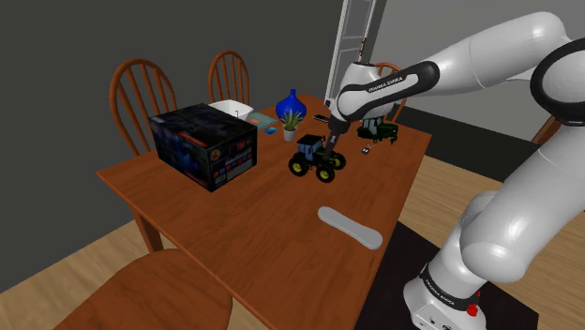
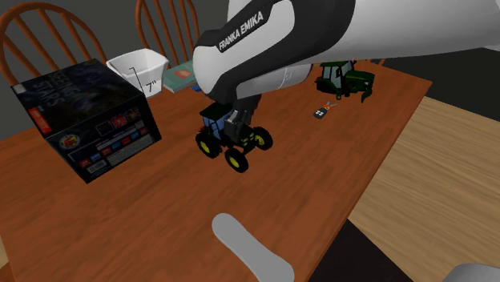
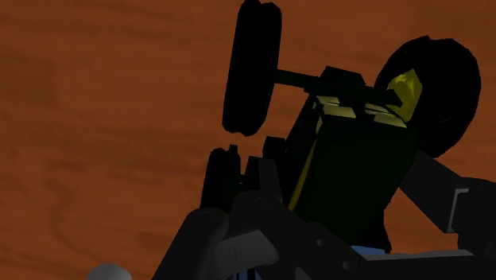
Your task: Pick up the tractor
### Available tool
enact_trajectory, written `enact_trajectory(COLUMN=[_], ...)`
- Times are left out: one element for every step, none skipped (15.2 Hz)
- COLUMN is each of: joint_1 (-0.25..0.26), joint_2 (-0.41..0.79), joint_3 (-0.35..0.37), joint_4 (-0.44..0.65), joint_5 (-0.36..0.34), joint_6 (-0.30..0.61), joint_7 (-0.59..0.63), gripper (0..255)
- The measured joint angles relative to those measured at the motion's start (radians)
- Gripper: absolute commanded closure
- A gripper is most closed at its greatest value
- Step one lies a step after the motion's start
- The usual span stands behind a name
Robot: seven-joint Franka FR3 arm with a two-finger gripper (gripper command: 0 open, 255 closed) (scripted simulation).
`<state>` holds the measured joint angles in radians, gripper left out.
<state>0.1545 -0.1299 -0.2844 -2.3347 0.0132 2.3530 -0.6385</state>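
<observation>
A toy tractor [image 1: 309, 161] with a blue cab, dark body and yellow-hubbed black wheels stands near the middle of the brown wooden table [image 1: 234, 216]. My black gripper [image 1: 330, 153] comes down on its side nearest the arm. In the second exterior view the gripper [image 2: 235, 128] sits right over the tractor [image 2: 218, 144], whose wheels look level with the tabletop. In the wrist view the tractor [image 3: 350, 151] lies between the two fingers, and the gripper [image 3: 334, 231] clasps its dark body. I cannot tell whether its wheels touch the table.
A second, green tractor [image 1: 380, 131] stands behind the arm near the far table edge, with a small dark fob [image 1: 366, 150] beside it. A large black box [image 1: 204, 145], a white bowl [image 1: 230, 108], a blue vase [image 1: 292, 101] and a small plant [image 1: 291, 122] stand to the shoulder view's left. A grey flat piece [image 1: 349, 227] lies near the front edge. Chairs [image 1: 141, 89] ring the table.
</observation>
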Motion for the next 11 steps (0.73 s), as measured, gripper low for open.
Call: enact_trajectory(joint_1=[0.0,0.0,-0.001,-0.001,-0.002,-0.003,-0.002,-0.002,-0.003,-0.003,-0.004], joint_2=[-0.009,-0.016,-0.025,-0.03,-0.036,-0.036,-0.047,-0.051,-0.058,-0.064,-0.067], joint_3=[0.001,0.002,0.003,0.004,0.004,0.003,0.006,0.007,0.008,0.009,0.008], joint_4=[0.004,0.013,0.016,0.025,0.033,0.046,0.05,0.057,0.065,0.072,0.078], joint_5=[-0.003,-0.006,-0.01,-0.012,-0.014,-0.014,-0.018,-0.019,-0.022,-0.023,-0.024], joint_6=[-0.013,-0.028,-0.04,-0.055,-0.068,-0.081,-0.096,-0.107,-0.123,-0.135,-0.144], joint_7=[0.003,0.007,0.009,0.011,0.011,0.01,0.016,0.019,0.02,0.022,0.021], gripper=[255,255,255,255,255,255,255,255,255,255,255])
